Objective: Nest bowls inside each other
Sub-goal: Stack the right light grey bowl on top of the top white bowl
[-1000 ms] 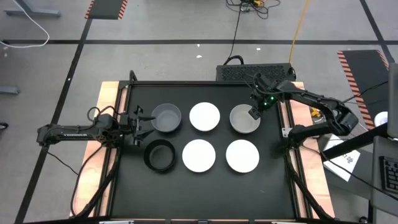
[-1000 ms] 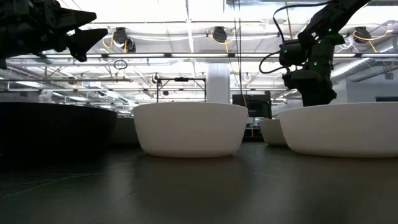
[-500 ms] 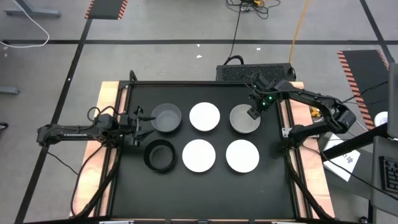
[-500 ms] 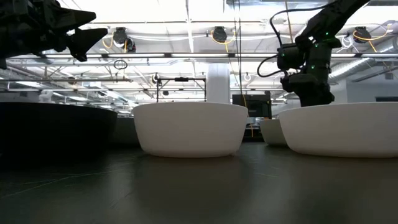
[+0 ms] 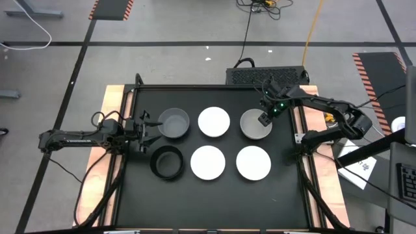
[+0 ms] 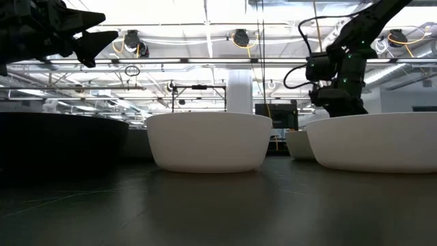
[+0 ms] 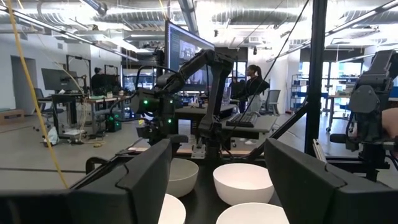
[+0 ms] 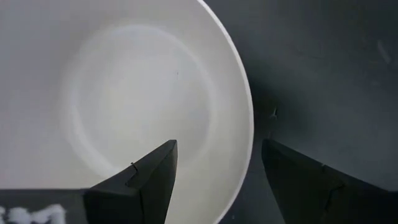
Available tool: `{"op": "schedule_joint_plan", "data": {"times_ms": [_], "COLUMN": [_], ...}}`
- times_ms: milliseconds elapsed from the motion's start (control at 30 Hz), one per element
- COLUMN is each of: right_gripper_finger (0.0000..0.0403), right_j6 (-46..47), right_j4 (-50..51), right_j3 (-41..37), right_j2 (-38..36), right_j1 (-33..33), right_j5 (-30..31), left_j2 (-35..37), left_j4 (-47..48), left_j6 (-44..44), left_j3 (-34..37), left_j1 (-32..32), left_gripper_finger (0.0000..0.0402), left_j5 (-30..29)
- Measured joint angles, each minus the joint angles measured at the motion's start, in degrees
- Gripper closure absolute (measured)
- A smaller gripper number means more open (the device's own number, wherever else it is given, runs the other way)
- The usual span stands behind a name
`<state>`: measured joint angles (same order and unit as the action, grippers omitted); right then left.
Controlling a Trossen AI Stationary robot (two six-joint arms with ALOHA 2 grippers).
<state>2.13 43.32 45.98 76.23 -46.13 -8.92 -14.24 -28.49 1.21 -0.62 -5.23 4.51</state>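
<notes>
Hovering over the back-right grey bowl, the right gripper points down with its fingers spread wide and nothing between them. In the right wrist view one finger hangs over the bowl's pale inside, the other over the dark surface outside, so the rim runs between them; whether either finger touches the rim cannot be told.

The left gripper waits level at the surface's left edge, also open and empty. Just ahead of its fingertips sits the second grey bowl, and the black bowl lies just beside the gripper, toward the front.

Between the two grippers stands a white bowl, next to the grey bowl under the right gripper. The other two white bowls sit in the front row: one beside the black bowl, one in front of the right gripper's bowl. All six bowls stand apart, none nested.

In the left wrist view a person stands in the room beyond the surface.
</notes>
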Motion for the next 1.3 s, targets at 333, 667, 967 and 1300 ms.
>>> {"op": "schedule_joint_plan", "data": {"times_ms": [333, 667, 967, 1300], "right_gripper_finger": [0.0203, 0.033, 0.0398, 0.0401], "right_j6": [-1.3, -1.5, -3.2, -7.0], "right_j4": [-3.2, -3.8, -4.7, -10.3], "right_j3": [-0.6, -0.6, -0.6, -0.6], "right_j2": [0.0, 0.0, 0.0, -3.2], "right_j1": [0.0, 0.0, -0.1, 0.1], "right_j5": [0.1, 2.8, 3.0, -3.3], "left_j2": [0.0, 0.0, 0.0, 0.0], "left_j4": [0.0, 0.0, 0.0, 0.0], "left_j6": [0.1, 0.1, 0.1, 0.9], "left_j3": [0.0, 0.0, 0.0, 0.0], "left_j1": [0.0, 0.0, 0.0, 0.0], "left_gripper_finger": [0.0141, 0.0141, 0.014, 0.0141], "left_j5": [0.0, 0.0, 0.0, 0.0]}}
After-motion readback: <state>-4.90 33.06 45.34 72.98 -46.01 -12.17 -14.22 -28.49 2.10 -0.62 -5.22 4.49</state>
